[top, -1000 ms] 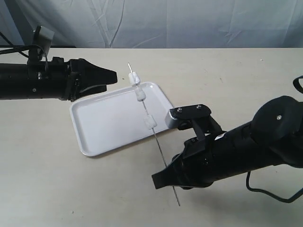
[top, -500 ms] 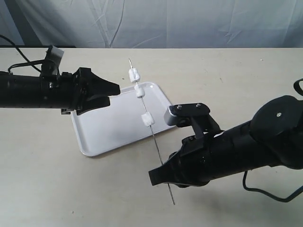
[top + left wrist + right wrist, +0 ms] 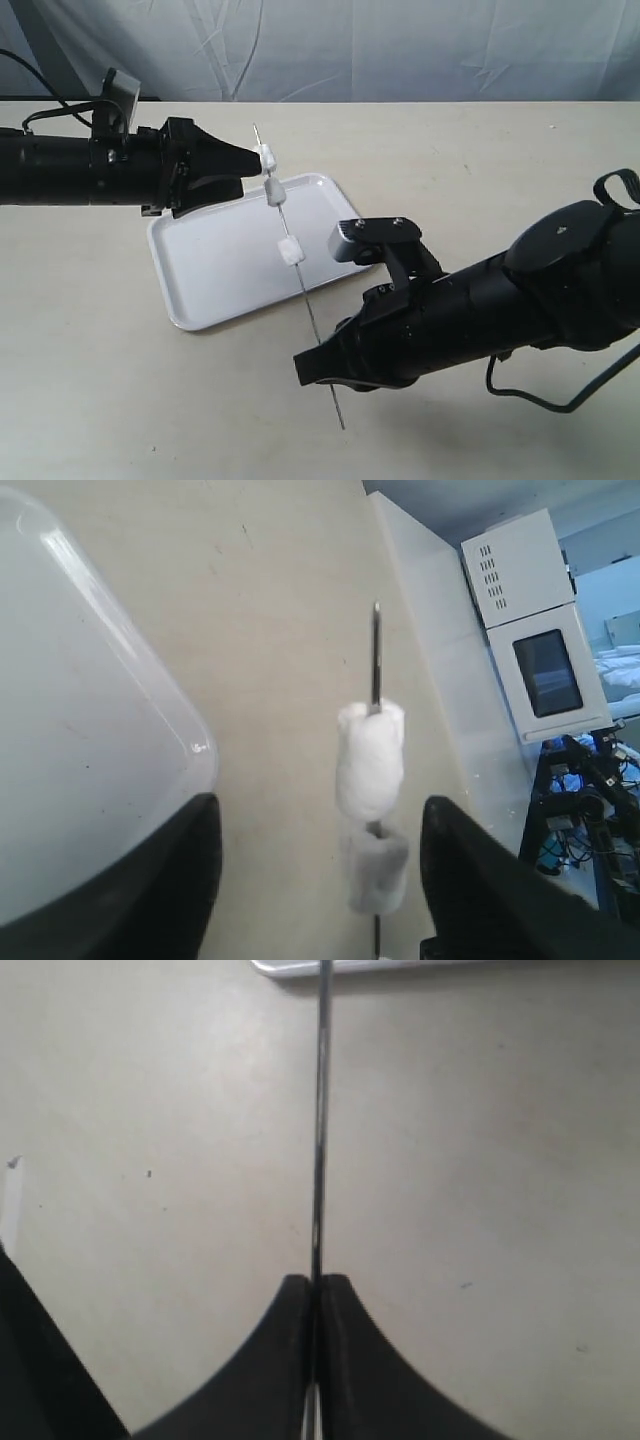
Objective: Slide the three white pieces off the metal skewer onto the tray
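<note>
Three pieces (image 3: 274,190) ride the skewer (image 3: 312,318); none is on the tray (image 3: 215,265) yet.

Change over the last second: my left gripper (image 3: 248,168) has come in from the side, and my right gripper (image 3: 310,368) has carried the skewer toward it. The top piece (image 3: 266,157) now sits right at the left fingertips. In the left wrist view it hangs between my two fingers (image 3: 190,880), which are spread wide and not touching it. The right jaws are pressed together on the rod's lower part, with the point up and away. The second piece (image 3: 272,191) is just under the top one. The third piece (image 3: 290,250) is further down, over the tray.

Meaning: I judge the stripping step is set up but not begun. The pieces can only leave by the pointed end.

Obstacles: nothing lies between the fingers and the top piece. Risk: in the left wrist view the upper two pieces hang over bare table (image 3: 120,400) beside the rim, so they may drop outside the tray.

Around: a blue backdrop (image 3: 400,50), a cable (image 3: 560,405) by the right arm, and a white cabinet (image 3: 530,630) past the table.
</note>
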Controlling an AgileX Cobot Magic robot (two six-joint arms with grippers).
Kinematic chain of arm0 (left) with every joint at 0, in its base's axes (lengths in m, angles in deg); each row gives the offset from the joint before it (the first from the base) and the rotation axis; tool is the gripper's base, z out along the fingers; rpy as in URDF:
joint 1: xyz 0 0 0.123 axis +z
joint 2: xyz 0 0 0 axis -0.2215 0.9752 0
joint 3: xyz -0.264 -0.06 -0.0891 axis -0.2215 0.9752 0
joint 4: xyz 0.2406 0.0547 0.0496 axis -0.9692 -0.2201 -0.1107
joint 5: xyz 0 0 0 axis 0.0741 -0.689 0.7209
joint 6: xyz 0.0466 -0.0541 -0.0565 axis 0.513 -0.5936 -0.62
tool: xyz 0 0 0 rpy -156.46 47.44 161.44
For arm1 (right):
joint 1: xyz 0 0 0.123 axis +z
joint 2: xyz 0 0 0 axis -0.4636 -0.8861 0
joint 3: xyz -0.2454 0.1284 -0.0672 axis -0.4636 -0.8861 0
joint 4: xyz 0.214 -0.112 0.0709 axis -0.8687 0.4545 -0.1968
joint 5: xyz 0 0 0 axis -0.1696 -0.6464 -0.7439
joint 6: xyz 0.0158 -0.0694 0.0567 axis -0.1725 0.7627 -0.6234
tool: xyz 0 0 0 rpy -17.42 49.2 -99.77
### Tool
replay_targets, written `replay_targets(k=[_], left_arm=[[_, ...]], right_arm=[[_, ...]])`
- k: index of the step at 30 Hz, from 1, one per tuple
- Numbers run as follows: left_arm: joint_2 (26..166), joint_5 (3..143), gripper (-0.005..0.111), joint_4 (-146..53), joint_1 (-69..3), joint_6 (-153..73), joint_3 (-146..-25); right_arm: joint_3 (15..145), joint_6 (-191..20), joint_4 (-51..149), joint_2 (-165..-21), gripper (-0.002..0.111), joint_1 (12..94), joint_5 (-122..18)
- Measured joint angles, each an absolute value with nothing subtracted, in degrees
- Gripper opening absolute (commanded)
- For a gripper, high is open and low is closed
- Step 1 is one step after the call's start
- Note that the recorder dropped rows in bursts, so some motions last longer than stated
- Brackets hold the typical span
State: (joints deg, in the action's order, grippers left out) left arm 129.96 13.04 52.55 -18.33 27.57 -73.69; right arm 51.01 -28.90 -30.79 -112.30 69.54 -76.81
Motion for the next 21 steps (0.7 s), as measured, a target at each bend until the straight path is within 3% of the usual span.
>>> replay_targets(k=[6, 11, 21], left_arm=[[130.0, 13.1, 0.055, 52.6, -18.3, 27.6, -73.8], [130.0, 14.2, 0.045, 52.6, -18.3, 27.6, -74.0], [130.0, 15.5, 0.038, 52.6, -18.3, 27.6, -74.0]], right_arm=[[52.7, -27.8, -31.7, -115.0, -0.001, 69.5, -79.3], [52.8, -27.6, -31.7, -116.1, -0.001, 69.5, -79.7], [52.9, -27.5, -32.1, -116.1, -0.001, 69.5, -80.3]])
